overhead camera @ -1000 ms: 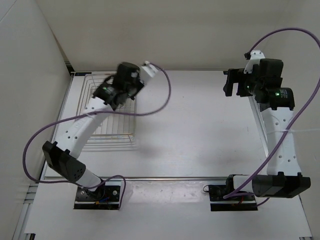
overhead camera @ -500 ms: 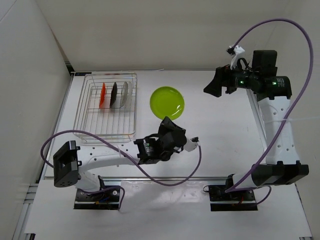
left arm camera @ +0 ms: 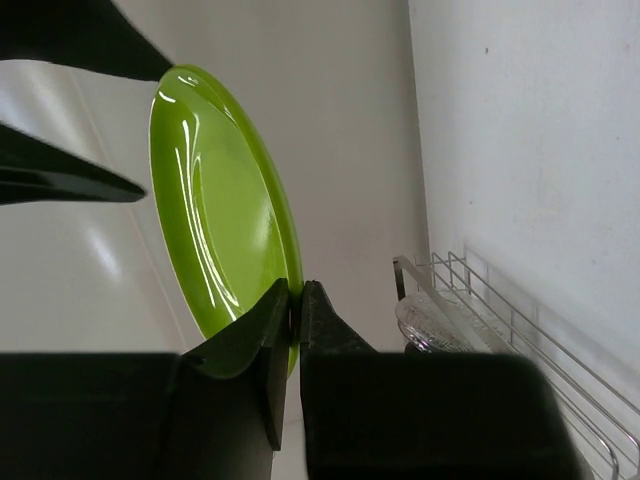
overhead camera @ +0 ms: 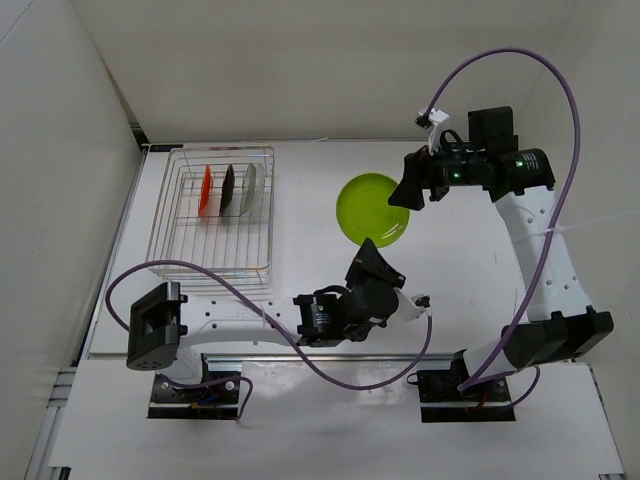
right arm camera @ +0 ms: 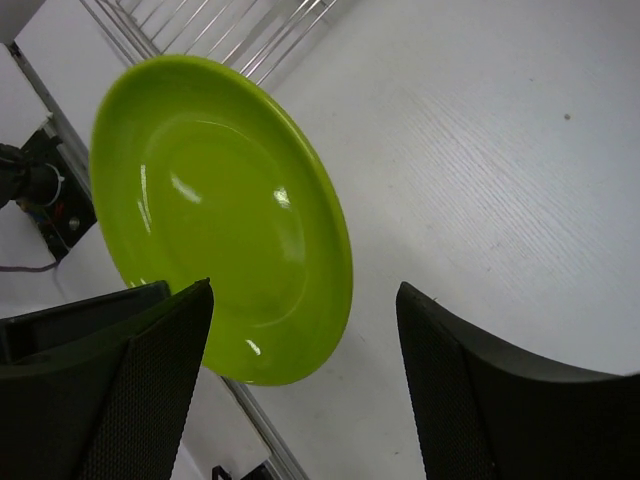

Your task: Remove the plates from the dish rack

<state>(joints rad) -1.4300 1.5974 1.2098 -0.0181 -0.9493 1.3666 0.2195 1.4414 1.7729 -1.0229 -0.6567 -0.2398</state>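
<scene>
Working the rig remotely, I have the left fingers pinched shut on the near rim of the lime green plate, held up over the surface to the right of the dish rack. The right fingers stand wide apart on either side of the plate's far rim (no grip there). In the rack, the orange-red plate, black plate and clear plate stand on edge side by side.

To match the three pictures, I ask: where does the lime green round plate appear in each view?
Top external: lime green round plate, right of centre.
Left wrist: plate, left of centre.
Right wrist: plate, left of centre.
Shared landmark: silver wire dish rack.
</scene>
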